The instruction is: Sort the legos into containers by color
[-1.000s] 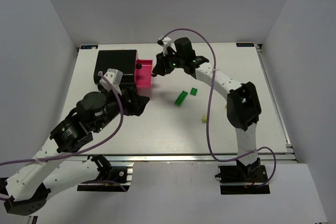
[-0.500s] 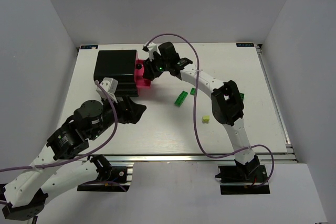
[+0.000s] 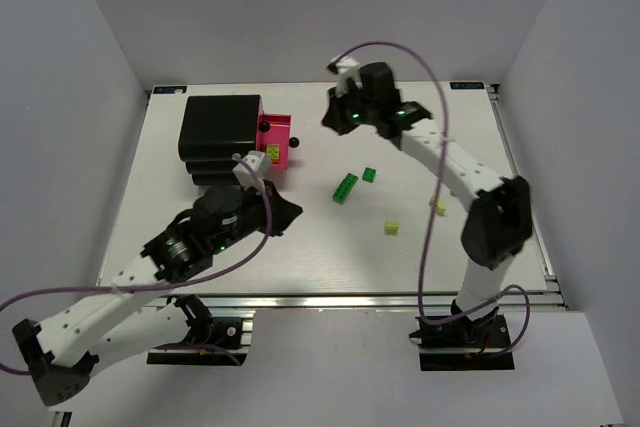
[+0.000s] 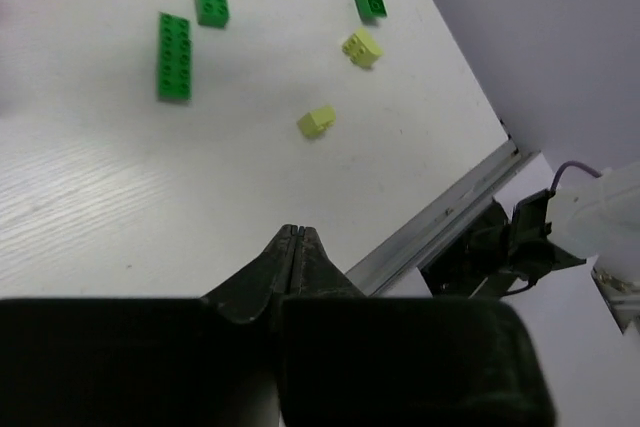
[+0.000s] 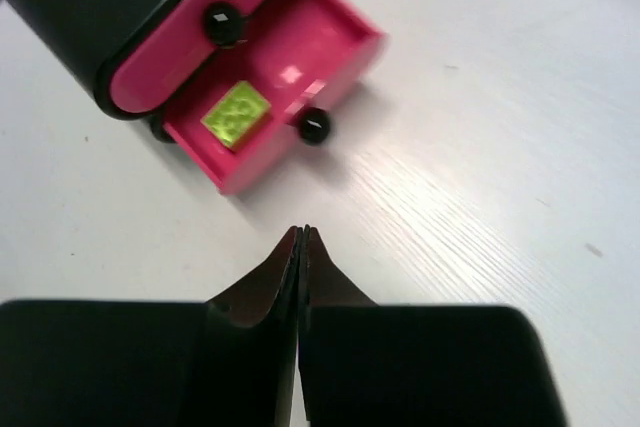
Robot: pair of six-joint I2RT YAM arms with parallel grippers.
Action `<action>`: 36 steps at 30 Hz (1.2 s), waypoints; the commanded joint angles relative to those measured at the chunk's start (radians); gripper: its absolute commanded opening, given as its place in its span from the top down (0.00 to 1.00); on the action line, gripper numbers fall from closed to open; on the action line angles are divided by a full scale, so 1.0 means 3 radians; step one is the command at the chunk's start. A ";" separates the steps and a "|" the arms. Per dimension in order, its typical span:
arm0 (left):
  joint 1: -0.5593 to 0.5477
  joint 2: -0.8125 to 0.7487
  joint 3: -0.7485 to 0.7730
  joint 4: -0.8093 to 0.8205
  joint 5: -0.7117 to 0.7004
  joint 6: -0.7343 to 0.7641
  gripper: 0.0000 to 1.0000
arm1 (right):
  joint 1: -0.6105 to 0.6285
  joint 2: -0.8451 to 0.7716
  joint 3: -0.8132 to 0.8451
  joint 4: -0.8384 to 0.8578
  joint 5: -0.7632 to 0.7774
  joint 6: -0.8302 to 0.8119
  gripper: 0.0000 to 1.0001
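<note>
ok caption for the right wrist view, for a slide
Shut right gripper hovering before the open pink drawer, one pale yellow lego inside.

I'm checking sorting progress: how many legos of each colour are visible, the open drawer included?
Green: 3 (long green strip, small green brick, far green brick)
Pale yellow: 3 (near yellow brick, far yellow brick, third yellow brick inside the pink drawer)
Red: 0 in view
Total: 6

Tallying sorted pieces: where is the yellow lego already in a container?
The yellow lego lies in the open pink drawer of the black cabinet, far left in the top view.
</note>
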 commanded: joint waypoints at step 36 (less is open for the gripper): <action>-0.0801 0.4997 0.3277 -0.0835 -0.0966 -0.1084 0.26 | -0.2940 -0.2342 -0.2353 -0.0096 -0.1736 0.0255 0.38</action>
